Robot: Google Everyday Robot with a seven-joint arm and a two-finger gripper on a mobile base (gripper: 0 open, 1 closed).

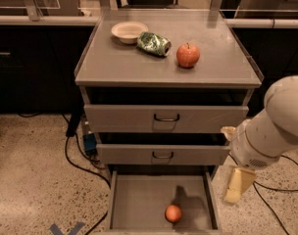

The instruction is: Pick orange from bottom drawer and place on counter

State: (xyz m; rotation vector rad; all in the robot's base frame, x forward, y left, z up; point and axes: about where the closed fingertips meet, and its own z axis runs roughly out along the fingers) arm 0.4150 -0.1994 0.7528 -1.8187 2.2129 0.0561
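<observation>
The orange (173, 213) lies nearest, on the plain grey floor of the open bottom drawer (134, 204), right of centre and toward the front, touching neither side wall. I judge it light, firm and smooth-skinned. It is hard to crush, but it is round enough to roll away if nudged off-centre on that slick metal. The best hold would be across its widest part from straight above, with the squeeze running through its middle so it cannot squirt out sideways.

The gripper (238, 185) hangs just outside the drawer's right wall, above the speckled floor, higher than the fruit and well apart from it. It holds nothing, and it is spread fully open. To reach the orange it would need to travel left over the wall and then down, keeping clear of the drawer fronts above.

Behind and above, the middle drawer (134, 154) and top drawer (119, 119) stand slightly pulled out, each with a dark wire handle.

Farthest back, the desk (114, 65) carries a red apple (187, 55), a crushed green can (153, 43) and a pale bowl (129, 31). Its front left part is bare grey — room enough, I judge, to set the fruit down.
</observation>
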